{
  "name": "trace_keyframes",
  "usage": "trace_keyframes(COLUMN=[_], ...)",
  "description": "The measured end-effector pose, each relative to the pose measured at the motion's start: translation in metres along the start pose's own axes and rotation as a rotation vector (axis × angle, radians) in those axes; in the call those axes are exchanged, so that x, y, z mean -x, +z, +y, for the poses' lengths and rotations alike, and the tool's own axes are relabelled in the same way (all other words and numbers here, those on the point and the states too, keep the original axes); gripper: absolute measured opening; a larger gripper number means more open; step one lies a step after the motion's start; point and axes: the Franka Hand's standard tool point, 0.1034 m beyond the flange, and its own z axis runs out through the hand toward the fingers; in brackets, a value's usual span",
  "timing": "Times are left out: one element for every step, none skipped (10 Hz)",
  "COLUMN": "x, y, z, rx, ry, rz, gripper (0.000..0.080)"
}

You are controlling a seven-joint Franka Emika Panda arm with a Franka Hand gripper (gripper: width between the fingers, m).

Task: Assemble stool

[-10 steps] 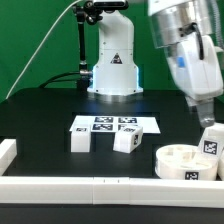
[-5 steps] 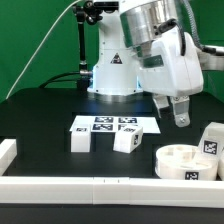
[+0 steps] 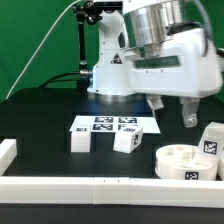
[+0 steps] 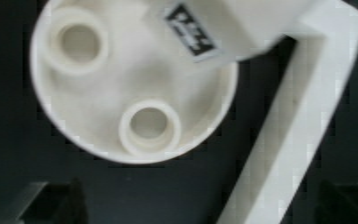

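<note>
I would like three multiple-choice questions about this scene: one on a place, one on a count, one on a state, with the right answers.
1. Where does the seat lie in the exterior view?
A) at the left edge
B) at the right, by the front rail
C) in the middle, far back

2. How many legs stand at the marker board?
A) one
B) two
C) four

3. How is the gripper?
A) shut on a leg
B) shut on the seat
C) open and empty

Answers: 1 B, it sits beside the rail at the right. 2 B, two blocks stand there. 3 C, its fingers are apart in the air.
</note>
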Motion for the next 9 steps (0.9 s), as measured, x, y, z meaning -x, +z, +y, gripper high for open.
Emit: trace_keyframes(x=[-0.003, -0.006, -0.006, -0.006, -0.006, -0.008, -0.015, -0.024, -0.028], y=[-0.003, -0.005, -0.004, -0.003, -0.003, -0.003, 0.0, 0.005, 0.011], z=[0.0, 0.002, 0.003, 0.003, 0.003, 0.005, 0.022, 0.043, 0.064], rx=[0.007, 0.006, 0.009, 0.01, 0.011, 0.012, 0.026, 0.032, 0.045], ry=[-0.11, -0.186, -0.284, -0.317, -0.392, -0.387, -0.358, -0.368, -0.38], rz=[0.012, 0.017, 0.016, 0.015, 0.015, 0.014, 0.01, 0.023, 0.029], gripper=[0.0649, 0.0649, 0.0649, 0.0649, 0.0649, 0.0649, 0.0649, 0.0649, 0.0649])
